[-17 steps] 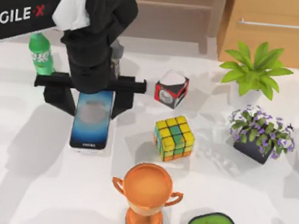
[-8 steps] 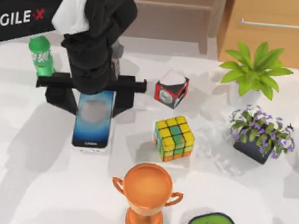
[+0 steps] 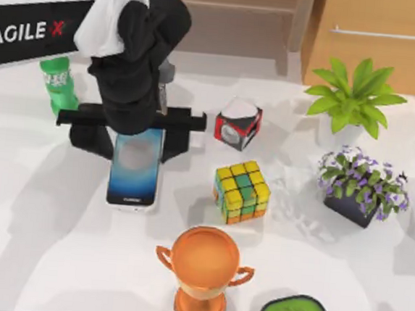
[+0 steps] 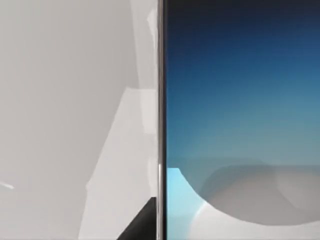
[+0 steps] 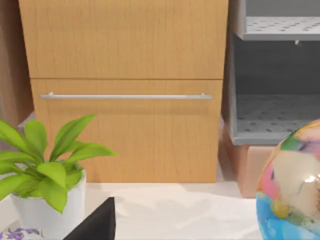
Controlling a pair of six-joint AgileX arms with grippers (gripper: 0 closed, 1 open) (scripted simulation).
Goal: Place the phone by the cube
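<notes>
Phone in the claw, not yet by the cube

The phone (image 3: 135,167) hangs screen-up under the left gripper (image 3: 132,140), whose fingers pinch its far end — it looks lifted just off the table (image 3: 53,258). The cube (image 3: 241,192) sits off to the claw's right, clearly apart; by my reckoning the carry across and the set-down are left. The right arm is facing the cabinet (image 5: 125,90) from across the table.

My left wrist view: the phone (image 4: 240,100) seen close up, screen grading from dark to light blue, thin pale frame edge running vertically. White table (image 4: 65,125) alongside, with grey shadows across it.
</notes>
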